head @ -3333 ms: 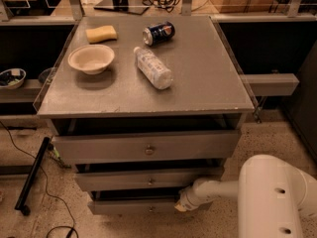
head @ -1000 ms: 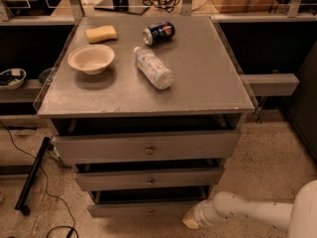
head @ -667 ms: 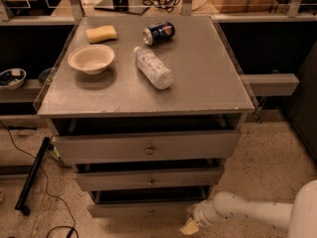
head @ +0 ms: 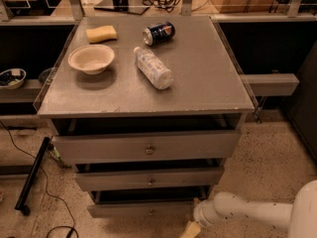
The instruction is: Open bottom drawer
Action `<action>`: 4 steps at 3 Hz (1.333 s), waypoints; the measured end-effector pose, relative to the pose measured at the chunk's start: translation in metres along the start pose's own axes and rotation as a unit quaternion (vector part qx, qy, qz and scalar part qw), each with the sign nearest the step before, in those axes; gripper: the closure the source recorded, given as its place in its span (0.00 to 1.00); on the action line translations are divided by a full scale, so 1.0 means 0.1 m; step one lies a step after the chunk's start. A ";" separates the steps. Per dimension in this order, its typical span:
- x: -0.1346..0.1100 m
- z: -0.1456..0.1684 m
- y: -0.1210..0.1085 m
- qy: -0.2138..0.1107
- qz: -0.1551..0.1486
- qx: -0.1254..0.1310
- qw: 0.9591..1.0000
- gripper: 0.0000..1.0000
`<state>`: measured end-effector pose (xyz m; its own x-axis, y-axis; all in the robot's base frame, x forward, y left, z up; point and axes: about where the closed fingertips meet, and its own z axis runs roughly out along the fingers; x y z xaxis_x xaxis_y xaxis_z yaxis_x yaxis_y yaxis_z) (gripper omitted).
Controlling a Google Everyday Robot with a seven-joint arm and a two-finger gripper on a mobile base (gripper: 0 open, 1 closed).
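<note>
Tool (head: 191,230) at floor level, beside bottom drawer (head: 141,210)

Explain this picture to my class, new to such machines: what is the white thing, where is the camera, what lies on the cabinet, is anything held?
The white tube at the lower right is the robot's one arm. Its gripper, the yellowish tip, sits at the picture's bottom edge, by the right end of the bottom drawer, the narrowest of three grey ones. The single camera looks down on the cabinet from its front. On its top lie a bowl, a yellow sponge, a can on its side and a plastic bottle on its side. Whether the gripper holds anything cannot be seen.
</note>
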<state>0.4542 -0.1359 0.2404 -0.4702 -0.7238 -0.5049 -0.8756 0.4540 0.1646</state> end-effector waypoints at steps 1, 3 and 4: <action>-0.02 0.03 0.00 0.006 -0.007 0.007 1.000 0.00; -0.24 0.51 -0.13 0.033 -0.043 0.006 0.998 0.00; -0.27 0.57 -0.13 0.016 -0.038 -0.004 0.999 0.00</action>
<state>0.4850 -0.0927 0.2036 -0.4047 -0.7730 -0.4885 -0.9101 0.3927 0.1326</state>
